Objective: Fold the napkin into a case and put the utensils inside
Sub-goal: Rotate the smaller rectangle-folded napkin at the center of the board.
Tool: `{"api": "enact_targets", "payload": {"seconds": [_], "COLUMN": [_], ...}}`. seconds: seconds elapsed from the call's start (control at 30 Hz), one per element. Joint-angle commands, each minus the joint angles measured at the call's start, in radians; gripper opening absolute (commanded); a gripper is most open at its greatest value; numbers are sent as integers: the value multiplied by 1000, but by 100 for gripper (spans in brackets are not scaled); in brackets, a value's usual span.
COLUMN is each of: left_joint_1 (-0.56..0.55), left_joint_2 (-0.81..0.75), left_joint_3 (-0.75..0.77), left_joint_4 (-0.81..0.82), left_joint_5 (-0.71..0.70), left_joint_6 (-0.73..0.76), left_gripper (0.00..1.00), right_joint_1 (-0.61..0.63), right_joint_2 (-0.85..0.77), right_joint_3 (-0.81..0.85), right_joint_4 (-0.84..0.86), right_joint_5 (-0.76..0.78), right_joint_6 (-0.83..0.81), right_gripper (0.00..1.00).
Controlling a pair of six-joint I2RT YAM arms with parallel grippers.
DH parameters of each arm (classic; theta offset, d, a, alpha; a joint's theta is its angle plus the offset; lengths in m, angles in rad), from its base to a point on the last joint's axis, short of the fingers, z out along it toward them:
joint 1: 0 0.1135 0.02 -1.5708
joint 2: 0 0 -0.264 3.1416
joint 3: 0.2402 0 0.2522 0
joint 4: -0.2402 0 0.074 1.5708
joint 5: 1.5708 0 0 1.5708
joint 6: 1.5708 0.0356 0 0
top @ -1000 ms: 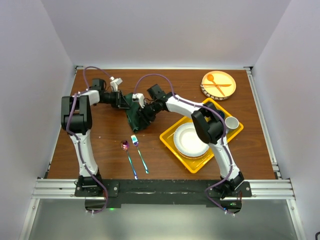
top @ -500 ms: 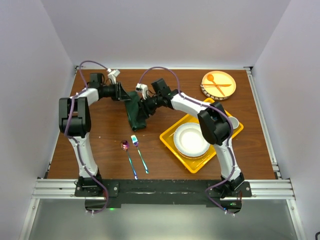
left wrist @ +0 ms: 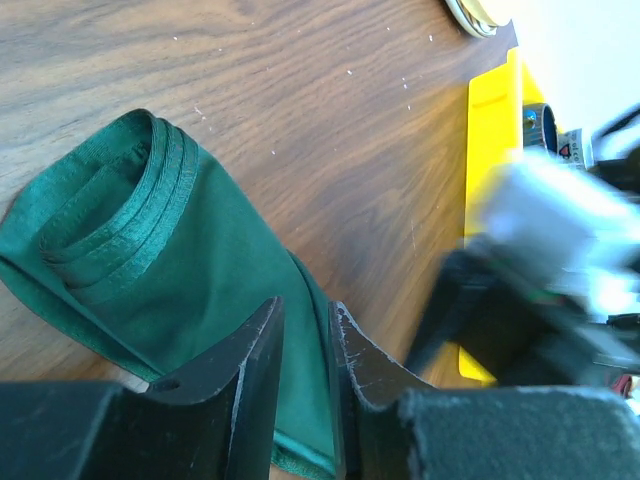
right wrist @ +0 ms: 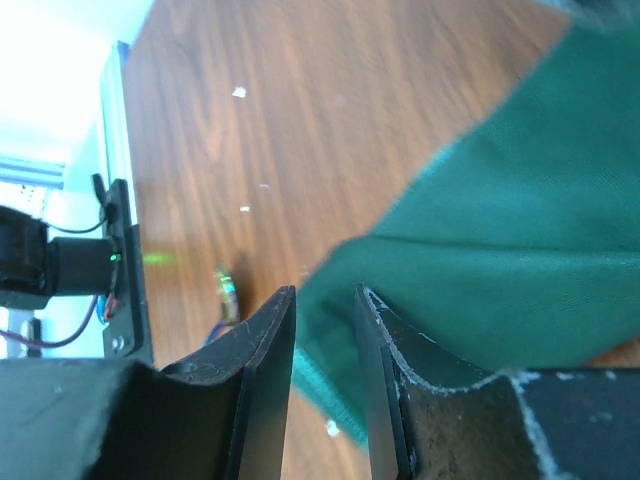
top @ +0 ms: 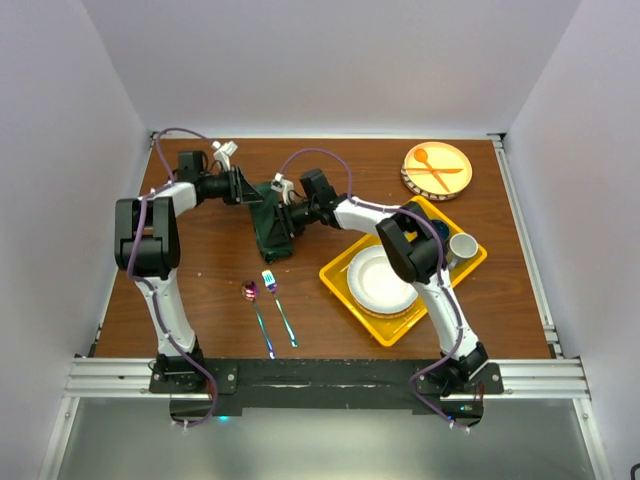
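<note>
The napkin (top: 272, 228) lies toward the far edge of the table (top: 200, 270), left of its middle, already gathered into a narrow, many-layered strip that runs from far to near. In the left wrist view its end shows several stacked hems, so the folding looks well advanced, though I cannot tell whether that end makes a usable mouth for a case.

The left arm reaches to the far end of the strip, the right to its nearer half. The left gripper (left wrist: 305, 310) has its jaws a narrow gap apart with green cloth showing in the gap, but whether it nips the cloth or only hangs over it I cannot tell. The right gripper (right wrist: 325, 295) is much the same: a slim gap, a cloth edge lying within it, and the grasp not clear.

The second half of the job is not begun. The iridescent spoon (top: 256, 318) and fork (top: 281, 312) lie side by side on bare wood nearer the front edge, the fork's tines just short of the napkin. The yellow tray (top: 340, 275) with its white plate (top: 380, 280) sits to the right.

By my judgement what remains is this — finish and flatten the case, then fetch both utensils and slide them in.
</note>
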Motion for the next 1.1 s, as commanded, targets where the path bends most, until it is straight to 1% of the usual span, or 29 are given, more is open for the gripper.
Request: {"api": "enact_targets", "payload": {"seconds": [0.0, 0.1, 0.27, 0.37, 0.4, 0.47, 0.5, 0.6, 0.63, 0.8, 0.87, 0.93, 0.97, 1.0, 1.03, 1.07], "left_joint_1": [7, 10, 14, 12, 17, 17, 20, 24, 27, 30, 32, 30, 30, 30, 30, 30], "left_joint_2": [-3, 10, 42, 80, 100, 109, 103, 85, 80, 2, -44, -82, -125, -148, -203, -234], "left_joint_3": [-8, -16, 6, 41, 59, 75, 78, 84, 90, 106, 110, 112, 109, 107, 101, 78], "left_joint_4": [19, 19, 44, 50, 50, 50, 49, 85, 85, 82, 31, -34, -57, -77, -124, -138], "left_joint_5": [19, 19, 25, 25, 30, 44, 35, 30, 30, 16, 1, -24, -36, -62, -77, -94], "left_joint_6": [-11, -14, -27, -49, -50, -38, -20, -14, -17, 8, 54, 107, 167, 196, 215, 285], "left_gripper": [30, 32, 35, 36, 36, 36, 39, 43, 44, 50, 56, 59, 62, 64, 66, 70], "right_joint_1": [6, 16, 22, 22, 22, 22, 20, 22, 22, -3, -20, -49, -59, -79, -89, -95], "right_joint_2": [59, 101, 139, 132, 124, 80, 61, -2, -34, -146, -196, -227, -264, -282, -307, -328], "right_joint_3": [14, 30, 40, 35, 34, 32, 29, 44, 55, 66, 78, 102, 107, 116, 118, 121], "right_joint_4": [92, 96, 34, 13, 17, 26, 54, 57, 54, 48, 34, -64, -110, -210, -269, -330], "right_joint_5": [-26, -8, 50, 49, 52, 37, 35, 24, 15, 1, 9, 23, 34, 64, 83, 104], "right_joint_6": [97, 95, 38, 34, 34, 38, 43, 49, 49, 38, 26, -52, -93, -182, -233, -285], "right_gripper": [34, 34, 36, 38, 42, 44, 47, 51, 52, 59, 63, 64, 67, 68, 69, 71]}}
